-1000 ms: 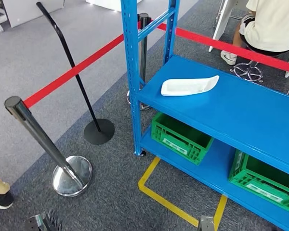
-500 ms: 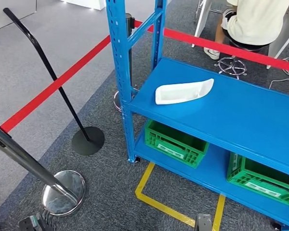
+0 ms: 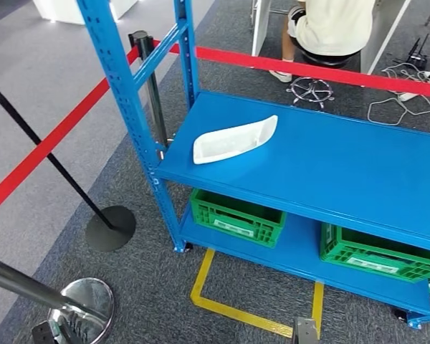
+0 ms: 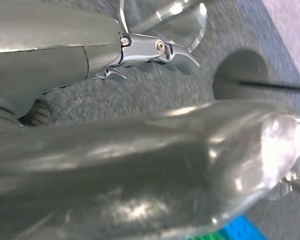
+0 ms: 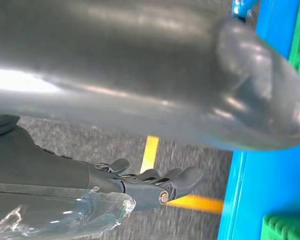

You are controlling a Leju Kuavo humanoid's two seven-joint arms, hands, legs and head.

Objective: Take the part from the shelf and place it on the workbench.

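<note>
Grey carpet (image 3: 164, 287) covers the floor, with a paler strip on the far left; a chrome stanchion base (image 3: 83, 307) and a black post base (image 3: 110, 228) stand on the darker part, joined by red barrier tape (image 3: 50, 140) running back toward the blue shelf (image 3: 332, 172). Low at the left of the head view the left hand (image 3: 59, 332) hangs beside the body; its wrist view shows the fingers (image 4: 156, 47) stretched out straight with nothing between them and the thumb. Further right, the white part (image 3: 236, 140), a long shallow moulded piece, lies flat on the shelf's middle board near its left end, just inside the front upright. Below it sit two green crates (image 3: 237, 218) on the bottom board, and yellow floor tape (image 3: 245, 312) marks a standing box in front. The right hand (image 3: 306, 334) hangs low too, fingers (image 5: 160, 182) extended and apart, holding nothing. Behind the shelf a person (image 3: 332, 25) sits on a stool. The step in hand looks like the approach: the robot would do well to square up inside the yellow box so the part is within easy reach, then lift an arm over the board's front edge and take the part across its narrow width, keeping clear of the upright
</note>
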